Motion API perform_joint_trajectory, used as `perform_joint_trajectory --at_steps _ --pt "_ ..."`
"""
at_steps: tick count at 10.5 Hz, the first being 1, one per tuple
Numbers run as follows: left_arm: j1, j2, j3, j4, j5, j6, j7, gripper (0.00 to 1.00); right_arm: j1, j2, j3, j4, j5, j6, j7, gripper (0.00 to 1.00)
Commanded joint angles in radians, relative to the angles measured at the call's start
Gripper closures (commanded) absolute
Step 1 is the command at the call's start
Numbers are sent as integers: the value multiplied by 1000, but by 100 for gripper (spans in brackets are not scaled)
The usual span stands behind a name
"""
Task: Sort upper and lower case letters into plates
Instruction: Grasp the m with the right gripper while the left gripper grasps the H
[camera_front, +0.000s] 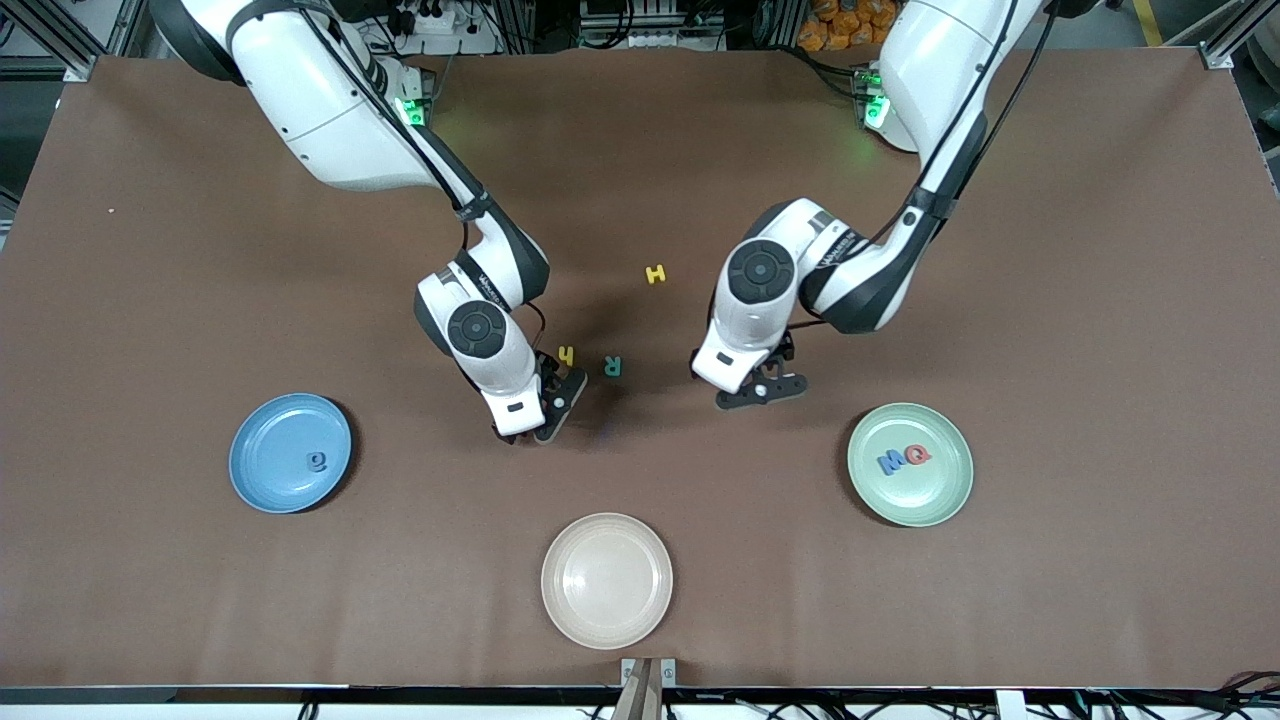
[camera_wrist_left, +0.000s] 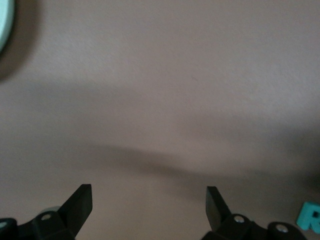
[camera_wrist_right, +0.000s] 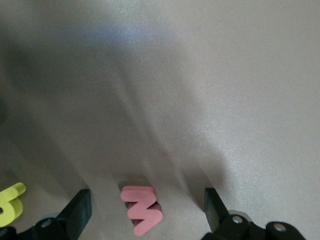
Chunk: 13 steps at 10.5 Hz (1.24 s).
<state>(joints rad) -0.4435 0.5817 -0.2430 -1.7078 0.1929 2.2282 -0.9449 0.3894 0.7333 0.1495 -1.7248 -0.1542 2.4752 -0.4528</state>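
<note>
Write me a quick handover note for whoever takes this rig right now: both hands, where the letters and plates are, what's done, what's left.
Right hand: open, low over the table, straddling a pink letter, nothing held.
Left hand: open, empty, over bare table near the teal R.
Done: M and Q in the green plate; one blue letter in the blue plate.
Left on the table: yellow H, small yellow letter, teal R, pink letter.
Beige plate: holds no letters.

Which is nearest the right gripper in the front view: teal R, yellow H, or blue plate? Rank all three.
From the right gripper, open and low over the table:
1. Teal R, beside it, toward the left arm's end.
2. Yellow H, nearer the robots' bases.
3. Blue plate, at the right arm's end.
</note>
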Motion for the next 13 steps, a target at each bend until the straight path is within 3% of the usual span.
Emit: perform_joint_trajectory --at_steps 1,2,3,8,10,13 --pt "-6 6 -35 -1 41 -10 -18 0 5 -11 -7 -16 -40 11 0 30" --pt "-11 13 -57 -1 58 -10 -23 0 2 -11 -7 -16 -57 11 0 85" --pt "-32 17 -61 -1 63 -10 -23 0 2 -11 -7 -16 -57 11 0 100" --pt "-101 43 -96 5 71 -7 -28 0 -9 -34 -7 -15 -57 -13 9 100" --pt "-135 55 -102 7 75 -5 -51 0 -64 -75 -10 -1 -59 -85 6 100" --pt "-156 93 -160 -1 157 -5 -77 0 -124 -184 -89 1 -143 -212 -10 100"
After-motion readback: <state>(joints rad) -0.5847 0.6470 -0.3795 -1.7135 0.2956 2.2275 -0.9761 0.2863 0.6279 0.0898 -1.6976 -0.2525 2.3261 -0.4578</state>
